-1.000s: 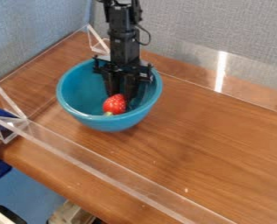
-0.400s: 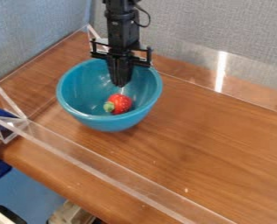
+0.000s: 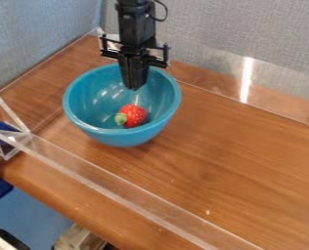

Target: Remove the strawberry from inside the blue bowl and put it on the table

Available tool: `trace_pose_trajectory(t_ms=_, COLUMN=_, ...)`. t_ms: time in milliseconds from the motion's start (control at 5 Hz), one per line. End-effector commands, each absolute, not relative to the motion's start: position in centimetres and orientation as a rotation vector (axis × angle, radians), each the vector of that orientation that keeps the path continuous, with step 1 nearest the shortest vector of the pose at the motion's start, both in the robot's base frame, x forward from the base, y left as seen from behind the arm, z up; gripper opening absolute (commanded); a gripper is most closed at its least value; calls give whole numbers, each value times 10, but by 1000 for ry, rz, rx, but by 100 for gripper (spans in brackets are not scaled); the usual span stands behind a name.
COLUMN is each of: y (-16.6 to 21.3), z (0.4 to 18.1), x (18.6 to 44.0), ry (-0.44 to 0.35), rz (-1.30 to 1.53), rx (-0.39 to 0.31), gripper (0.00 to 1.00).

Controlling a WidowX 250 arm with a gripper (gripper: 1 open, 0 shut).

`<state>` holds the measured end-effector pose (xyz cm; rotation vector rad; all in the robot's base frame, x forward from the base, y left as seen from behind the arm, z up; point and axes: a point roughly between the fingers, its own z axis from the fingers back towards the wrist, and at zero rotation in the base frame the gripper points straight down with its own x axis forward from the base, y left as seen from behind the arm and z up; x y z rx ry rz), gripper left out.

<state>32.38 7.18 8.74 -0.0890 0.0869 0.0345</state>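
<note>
The strawberry, red with a green top, lies on the floor of the blue bowl, right of its middle. My gripper hangs straight down over the bowl's back part, a little above the berry. Its black fingers are pressed together into one narrow point and hold nothing. The bowl stands on the brown wooden table near the back left corner.
Low clear acrylic walls run along the table's front and left edges, with another clear panel at the back right. A grey wall stands behind the arm. Bare wood stretches to the right of the bowl.
The gripper was low in the bowl with its fingers open around the strawberry. It has shut and risen out of the bowl without the berry, which stays inside, nudged slightly right.
</note>
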Motion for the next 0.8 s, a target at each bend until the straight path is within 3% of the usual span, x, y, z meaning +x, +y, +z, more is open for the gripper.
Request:
trace_pose_trajectory(t_ms=0, y=68, z=127, x=332, ry=-33, rz=4, rx=-64, gripper=0)
trace_pose_trajectory(t_ms=600, y=64, z=135, x=332, ry=-56, rz=-31, rx=-67, gripper=0)
